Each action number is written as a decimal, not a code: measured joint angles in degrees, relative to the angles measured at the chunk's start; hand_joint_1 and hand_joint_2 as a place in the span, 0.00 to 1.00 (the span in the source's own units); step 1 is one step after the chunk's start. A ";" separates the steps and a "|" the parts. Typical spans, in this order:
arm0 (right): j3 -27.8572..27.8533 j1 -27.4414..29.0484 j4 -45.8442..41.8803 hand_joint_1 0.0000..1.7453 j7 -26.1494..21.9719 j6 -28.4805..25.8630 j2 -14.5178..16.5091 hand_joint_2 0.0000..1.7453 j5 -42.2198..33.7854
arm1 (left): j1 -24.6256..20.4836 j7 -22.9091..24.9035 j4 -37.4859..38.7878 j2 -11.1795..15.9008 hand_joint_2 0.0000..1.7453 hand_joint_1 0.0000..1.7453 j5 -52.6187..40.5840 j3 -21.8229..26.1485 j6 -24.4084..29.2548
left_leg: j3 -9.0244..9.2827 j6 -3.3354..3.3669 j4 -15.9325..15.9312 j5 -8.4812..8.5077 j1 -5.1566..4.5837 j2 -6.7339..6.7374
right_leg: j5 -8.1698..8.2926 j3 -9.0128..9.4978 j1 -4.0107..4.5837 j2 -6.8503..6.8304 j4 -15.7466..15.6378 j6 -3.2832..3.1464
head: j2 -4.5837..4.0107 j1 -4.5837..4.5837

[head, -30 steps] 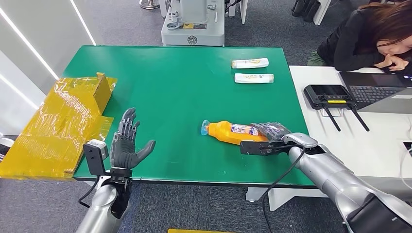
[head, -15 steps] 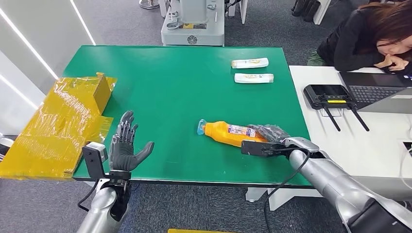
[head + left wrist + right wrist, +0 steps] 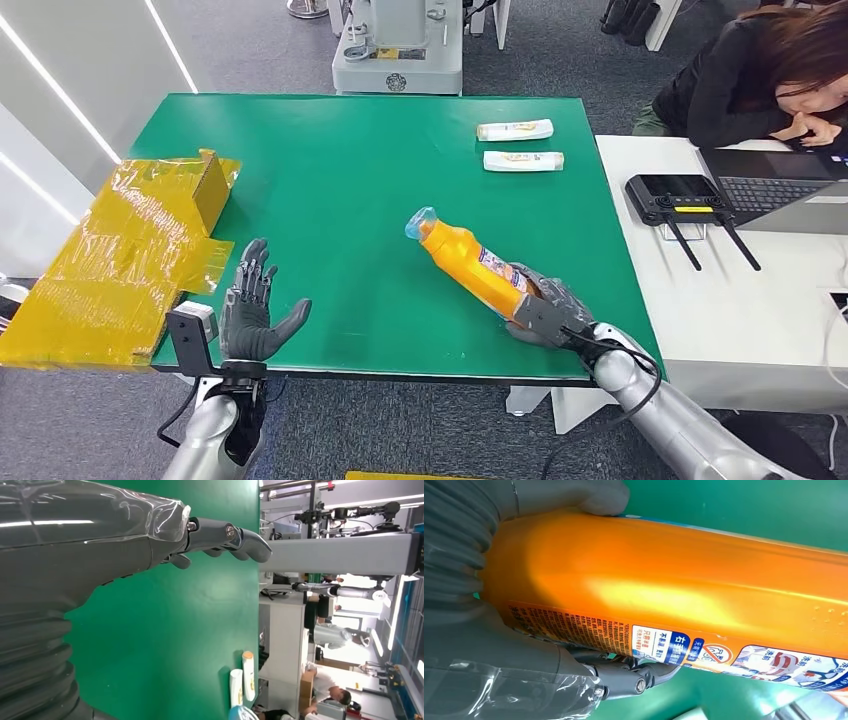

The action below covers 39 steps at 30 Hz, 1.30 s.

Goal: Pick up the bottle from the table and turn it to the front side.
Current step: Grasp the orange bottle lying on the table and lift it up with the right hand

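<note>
- The right robot hand [image 3: 541,312] grips the base of the orange bottle [image 3: 470,263], at the near edge of the green worktop [image 3: 350,180].
- The bottle tilts away, blue cap farthest.
- The left robot hand [image 3: 252,310], left of the bottle, is spread and holds nothing.
- Two white tubes [image 3: 518,145] lie beyond the bottle.

Two white tubes [image 3: 518,145] lie on the green table [image 3: 330,170], yellow wrapped cardboard [image 3: 125,255] overhanging its edge.
</note>
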 joint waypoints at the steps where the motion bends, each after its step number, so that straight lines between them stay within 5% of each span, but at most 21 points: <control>1: -0.58 1.05 -0.93 1.00 -0.19 -0.77 -0.10 1.00 -0.68 | 0.00 -0.11 0.00 0.02 1.00 0.00 0.23 -0.01 0.06 | 0.00 0.00 0.00 0.00 0.00 0.00 | 0.00 0.00 0.00 0.00 0.00 0.00 | 0.00 0.00; 17: -12.60 13.72 -11.18 1.00 -6.57 -8.43 -0.32 1.00 -9.67 | -3.98 -0.72 2.50 0.44 1.00 0.00 2.80 -0.75 -1.72 | -0.04 -0.01 0.00 -0.01 -0.01 -0.03 | 0.00 -0.04 0.00 -0.02 0.00 0.00 | 0.00 0.00; 39: -18.67 10.11 -15.46 1.00 -9.56 -10.40 2.58 1.00 -11.78 | -14.22 1.96 7.74 0.74 1.00 0.00 6.73 -5.39 -9.69 | -0.10 -0.02 0.00 0.03 -0.01 0.03 | 0.02 -0.12 0.00 0.05 0.07 -0.02 | 0.00 -0.01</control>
